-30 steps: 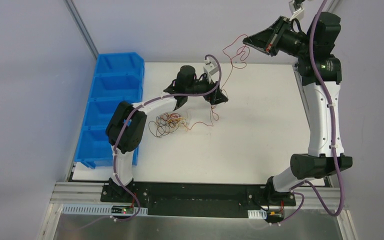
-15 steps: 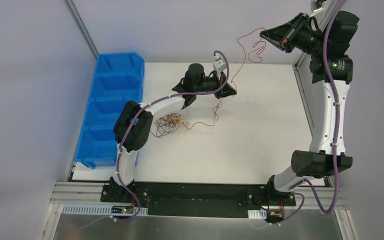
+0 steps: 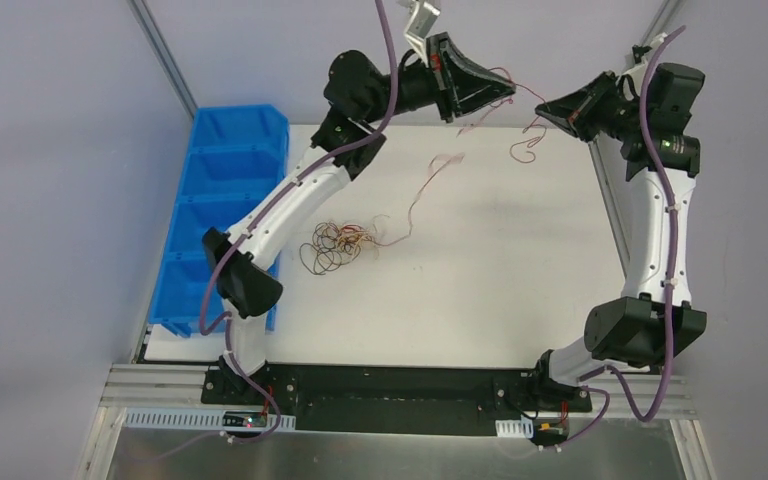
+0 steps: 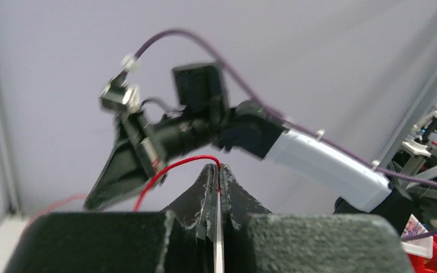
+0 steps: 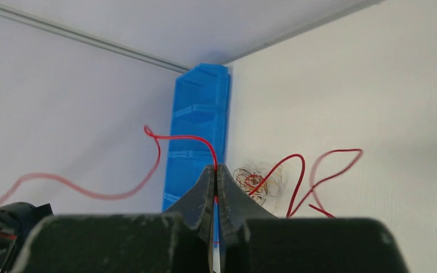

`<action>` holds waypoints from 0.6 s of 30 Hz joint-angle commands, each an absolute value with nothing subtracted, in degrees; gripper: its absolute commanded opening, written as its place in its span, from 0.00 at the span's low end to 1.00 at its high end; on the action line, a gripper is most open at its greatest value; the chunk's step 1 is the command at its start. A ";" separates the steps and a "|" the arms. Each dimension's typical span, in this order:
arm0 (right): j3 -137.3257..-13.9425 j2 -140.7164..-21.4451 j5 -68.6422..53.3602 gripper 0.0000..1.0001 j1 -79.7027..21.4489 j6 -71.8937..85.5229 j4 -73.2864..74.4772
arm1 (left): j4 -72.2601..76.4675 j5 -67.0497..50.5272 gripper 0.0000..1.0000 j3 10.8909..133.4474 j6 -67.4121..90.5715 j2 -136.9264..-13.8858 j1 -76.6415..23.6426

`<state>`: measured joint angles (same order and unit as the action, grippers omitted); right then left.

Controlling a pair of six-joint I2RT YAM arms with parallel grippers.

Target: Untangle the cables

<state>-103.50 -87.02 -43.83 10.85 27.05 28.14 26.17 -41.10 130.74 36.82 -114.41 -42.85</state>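
The cables point(image 3: 338, 245) lie as a small tangle of red, orange, black and white loops on the white table, also seen in the right wrist view as the tangle point(image 5: 259, 182). One red wire point(image 3: 422, 190) rises from the tangle into the air. My left gripper point(image 3: 510, 93) is raised high and shut on this red wire point(image 4: 170, 168); its jaws point(image 4: 217, 169) are pressed together. My right gripper point(image 3: 542, 106) hangs just to its right, tip to tip, shut on the red wire point(image 5: 182, 137). Loose red loops point(image 3: 525, 150) dangle below it.
A row of blue bins point(image 3: 222, 200) stands along the table's left edge, also in the right wrist view point(image 5: 199, 131). Grey walls and a metal post point(image 3: 165, 55) close the back. The right arm point(image 4: 324, 165) fills the left wrist view.
My left gripper swung up and right to meet the right gripper, then shut on the red wire. The right gripper drifted right and lower. The wire rose off the table.
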 commanded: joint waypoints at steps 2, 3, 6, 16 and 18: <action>-97.61 -81.56 -44.36 0.00 9.25 15.75 33.58 | 10.39 -41.20 0.00 111.39 32.08 -108.80 -38.41; -95.85 -80.89 -44.30 0.00 8.80 12.84 34.40 | 9.65 -42.73 0.00 109.59 31.70 -107.66 -38.07; -91.32 -79.17 -43.25 0.00 7.40 7.54 36.40 | 8.86 -43.87 0.00 110.61 29.75 -104.94 -38.58; -91.47 -77.98 -48.16 0.00 2.29 13.17 29.30 | 0.95 -45.42 0.00 118.46 24.69 -106.85 -37.24; -91.90 -77.76 -48.94 0.00 1.03 15.67 27.08 | 0.28 -45.83 0.00 114.90 20.93 -104.91 -37.18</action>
